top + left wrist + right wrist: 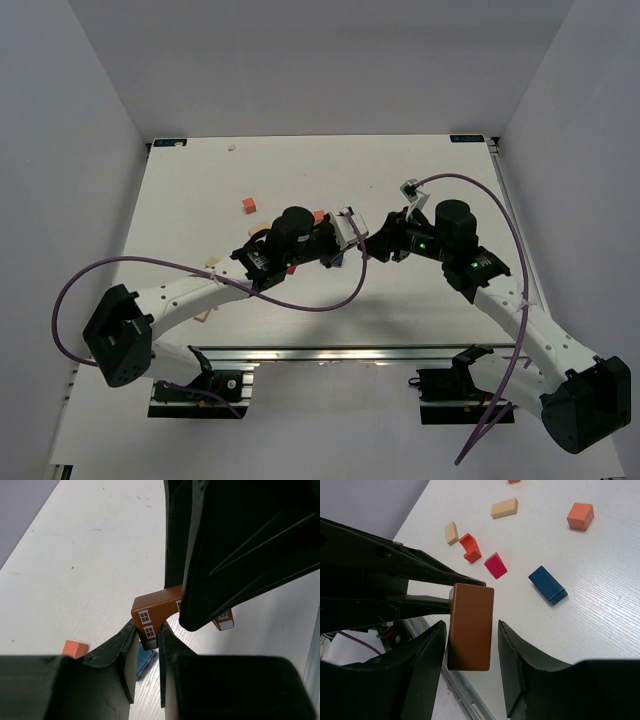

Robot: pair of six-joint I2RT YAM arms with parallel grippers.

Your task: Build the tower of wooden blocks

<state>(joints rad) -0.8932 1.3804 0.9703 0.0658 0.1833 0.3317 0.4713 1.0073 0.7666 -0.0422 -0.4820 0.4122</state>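
Nothing stacked yet: blocks lie loose on the counter; left gripper pinches a brown block, right gripper spread around it.

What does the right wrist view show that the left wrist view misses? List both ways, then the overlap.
Right wrist only: the brown block shows a plain face; a loose tan block, crimson block and C-shaped block lie beyond. Left wrist only: painted windows on that block. Both: left pincer gripping it, right pincer flanking it, blue block, orange block.
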